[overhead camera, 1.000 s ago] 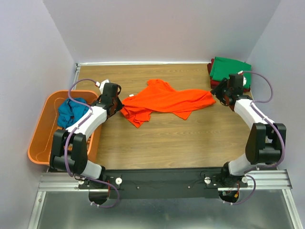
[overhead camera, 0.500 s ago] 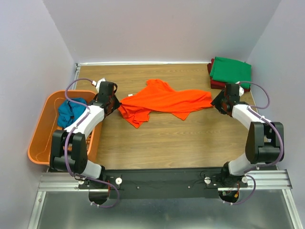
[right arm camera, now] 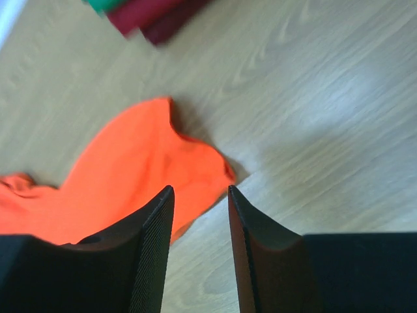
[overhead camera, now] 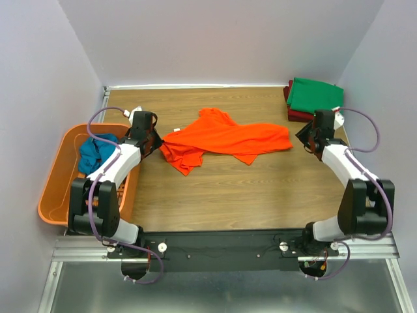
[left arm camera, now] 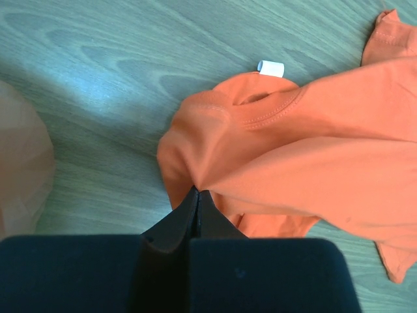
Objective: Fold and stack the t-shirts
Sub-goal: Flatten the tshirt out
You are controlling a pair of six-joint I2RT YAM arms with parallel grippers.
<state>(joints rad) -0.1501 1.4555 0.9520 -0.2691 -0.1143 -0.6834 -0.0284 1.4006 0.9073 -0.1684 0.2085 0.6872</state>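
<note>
A: Nearest the arm bases, what does the wooden table [overhead camera: 228,195] show?
B: Bare boards in front. Beside its left edge sits the orange plastic basket [overhead camera: 52,195], with the teal-blue t-shirt [overhead camera: 96,153] crumpled inside it.
A: And the left gripper [left arm camera: 197,194]?
B: Its fingers are pressed together on a pinched fold of the bright orange t-shirt [overhead camera: 225,138], close to the collar, where a white label [left arm camera: 271,68] shows.
A: The right gripper [right arm camera: 200,190]?
B: Its fingers stand apart and hold nothing; it hovers over the table just beside the shirt's right-hand edge.
A: How does the orange shirt lie?
B: Rumpled and unfolded, across the middle of the table between the two grippers.
A: Farthest back?
B: In the far right corner, the green t-shirt [overhead camera: 316,94] lies folded on top of the dark red t-shirt [overhead camera: 294,116]
</note>
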